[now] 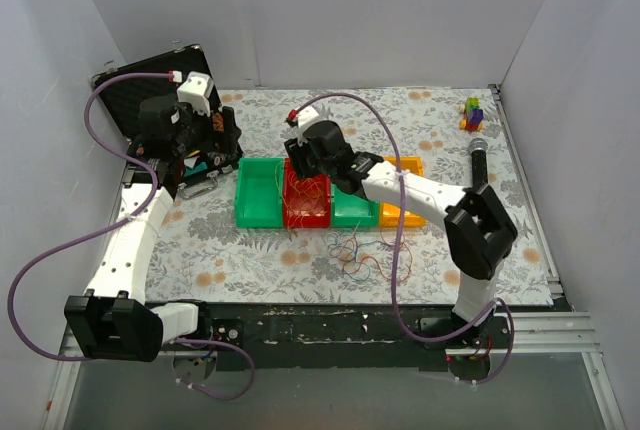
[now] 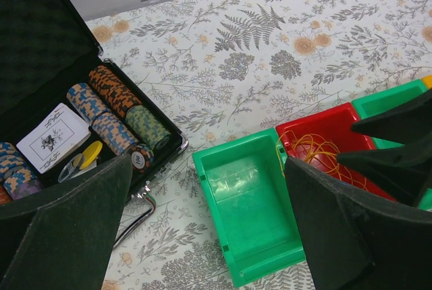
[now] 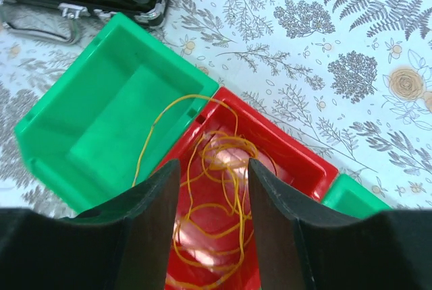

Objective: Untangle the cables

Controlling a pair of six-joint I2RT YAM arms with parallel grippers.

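Cables, red and blue strands among them, lie as a loose clump on the flower-patterned table, just in front of a row of four bins and close to the right arm's forearm. More of the cables, thin orange loops, sit in the red bin, which is second from the left in the row. One loop arches over the shared wall into the green bin beside it. The right gripper hangs directly above the red bin with its fingers partly apart. The orange loops show in the gap between them, and as far as the wrist view shows, no wire is pinched between the pads. The left gripper hovers over the left part of the table, between the open black case and the green bin. Its fingers are spread wide and hold nothing. Inside the case are rows of poker chips and a pack of cards. Past the red bin the row goes on with a second green bin and an orange bin. At the far right of the table lie a black microphone and a small pile of coloured toy blocks.
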